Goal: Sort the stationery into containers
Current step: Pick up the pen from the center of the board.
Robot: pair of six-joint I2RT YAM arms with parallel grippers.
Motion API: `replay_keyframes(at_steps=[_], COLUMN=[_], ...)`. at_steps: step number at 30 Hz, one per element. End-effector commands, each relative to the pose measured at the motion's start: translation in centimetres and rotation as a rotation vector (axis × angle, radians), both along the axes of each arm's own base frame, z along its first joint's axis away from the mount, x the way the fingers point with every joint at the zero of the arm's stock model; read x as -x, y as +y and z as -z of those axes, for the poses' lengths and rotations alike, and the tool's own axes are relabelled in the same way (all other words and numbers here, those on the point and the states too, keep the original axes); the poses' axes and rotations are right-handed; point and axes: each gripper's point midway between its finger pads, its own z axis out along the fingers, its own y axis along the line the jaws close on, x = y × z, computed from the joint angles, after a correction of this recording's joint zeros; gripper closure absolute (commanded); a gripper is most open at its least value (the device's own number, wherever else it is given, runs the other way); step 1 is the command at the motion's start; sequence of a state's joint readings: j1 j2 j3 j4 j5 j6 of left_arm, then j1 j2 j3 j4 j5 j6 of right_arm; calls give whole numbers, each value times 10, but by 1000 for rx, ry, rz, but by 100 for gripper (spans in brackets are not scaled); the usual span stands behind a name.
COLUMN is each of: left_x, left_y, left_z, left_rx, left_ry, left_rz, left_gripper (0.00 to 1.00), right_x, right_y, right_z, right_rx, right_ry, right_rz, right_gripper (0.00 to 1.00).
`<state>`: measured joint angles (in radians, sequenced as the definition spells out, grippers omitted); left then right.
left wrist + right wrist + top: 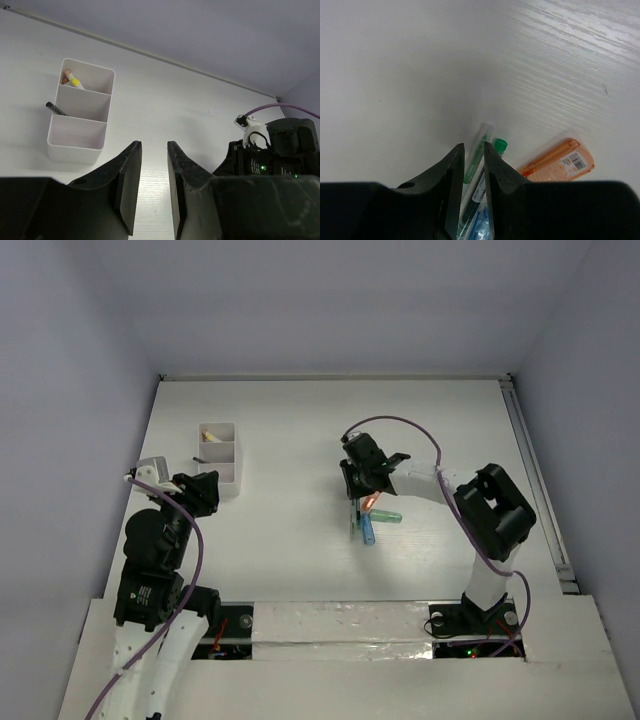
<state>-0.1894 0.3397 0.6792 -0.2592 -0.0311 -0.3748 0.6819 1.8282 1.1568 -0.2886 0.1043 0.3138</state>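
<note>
The right claw (473, 148) sits low over the stationery right of centre on the surface (420, 75), its jaws nearly closed either side of a clear green pen (481, 140); whether they pinch it, I cannot tell. An orange marker (557, 161) lies just right. The left claw (154, 145), slightly open and empty, hovers near the white organizer (80, 147) at far left.

Our three views
Top looks down over the table (300, 440); low wrist cams share its box (229, 487) (left) and pens (367, 530) (right).
</note>
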Motion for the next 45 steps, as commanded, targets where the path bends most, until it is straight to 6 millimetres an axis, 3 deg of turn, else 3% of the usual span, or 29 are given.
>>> replay_keyframes(at_steps=[1, 10, 16, 23, 26, 29, 31, 34, 35, 39, 40, 45], left_x=[0, 2, 2, 2, 2, 3, 2, 1, 1, 0, 1, -1], left_y=[0, 1, 1, 1, 1, 1, 1, 0, 0, 0, 0, 0], left_z=[-11, -13, -13, -13, -13, -13, -13, -11, -12, -11, -12, -10], left_rx=[2, 4, 6, 6, 7, 6, 6, 4, 5, 4, 4, 3], left_ry=[-47, -54, -57, -59, -56, -59, -56, -50, -53, -48, -50, -42], left_rz=[-2, -2, -2, -3, -3, -3, -2, 3, 1, 1, 0, -2], left_gripper=[76, 76, 76, 76, 76, 76, 76, 76, 76, 76, 76, 76], right_x=[-5, -5, -2, -4, -1, 0, 0, -7, -19, -31, -33, -37], right_y=[10, 7, 8, 6, 6, 12, 21, 58, 73, 118, 135, 177], right_z=[-6, -2, 6, 8, 13, 14, 8, -32, -54, -133, -161, -231], right_rx=[-23, 11, 26, 65, 88, 86, 34, -153, -228, -516, -621, -941], right_ry=[7, 22, 51, 61, 70, 71, 69, 19, -39, -184, -244, -337], right_rz=[-12, -20, -41, -59, -68, -81, -86, -141, -147, -228, -287, -396], right_gripper=[73, 78, 72, 74, 84, 100, 100, 100, 100, 100, 100, 100])
